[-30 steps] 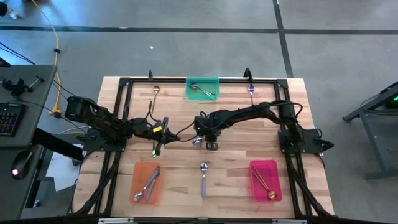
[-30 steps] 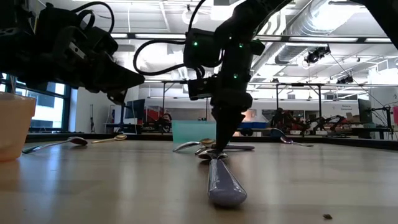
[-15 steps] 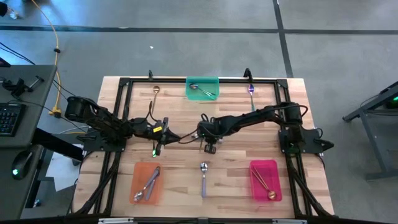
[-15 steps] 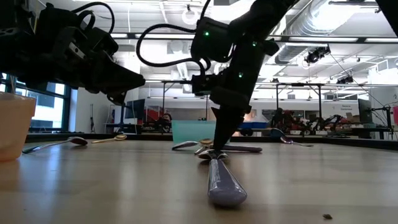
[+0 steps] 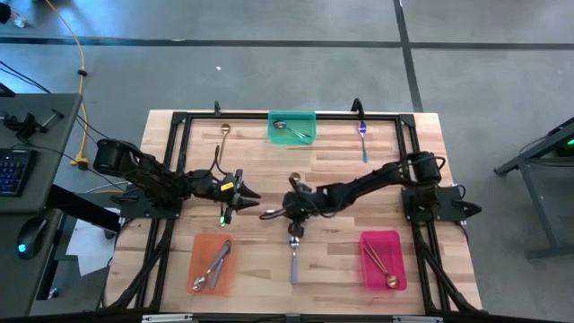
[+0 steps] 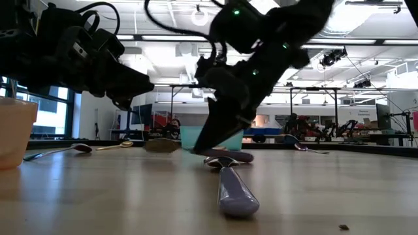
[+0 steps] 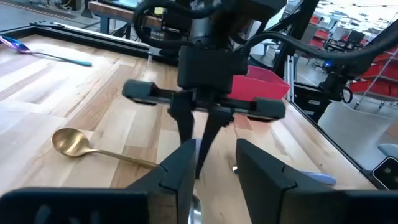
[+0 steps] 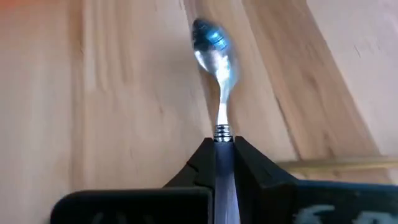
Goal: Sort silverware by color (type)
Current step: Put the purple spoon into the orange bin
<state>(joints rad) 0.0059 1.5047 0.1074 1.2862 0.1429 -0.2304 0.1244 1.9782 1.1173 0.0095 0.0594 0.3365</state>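
The right tool [image 5: 285,212] sits low over the middle of the wooden tabletop [image 5: 359,193], pinched shut on the pale handle of a slim shiny silver spoon [image 8: 214,53]. The spoon's bowl points toward the left tool [image 5: 254,194], which hovers just beside it with its fingers [image 7: 180,171] moderately apart; a glint at their base is too cut off to identify. From overhead the held spoon is only a pale sliver, and at table height its bowl is a blur. The right wrist view alone shows the ridged collar where the bowl's neck meets the handle. Only the left wrist view clearly shows a gold spoon [image 7: 69,142] lying flat nearby, its handle running behind the left tool. A blue-handled spoon [image 5: 293,256] lies toward the front, its bowl in view beside the right tool's tip at table height. The rectangular green plastic tray [image 5: 309,118], orange tray [image 5: 199,247] and pink tray [image 5: 393,242] hold further spoons, too small to count. A yellow tag [image 5: 227,187] on the left arm is unreadable.
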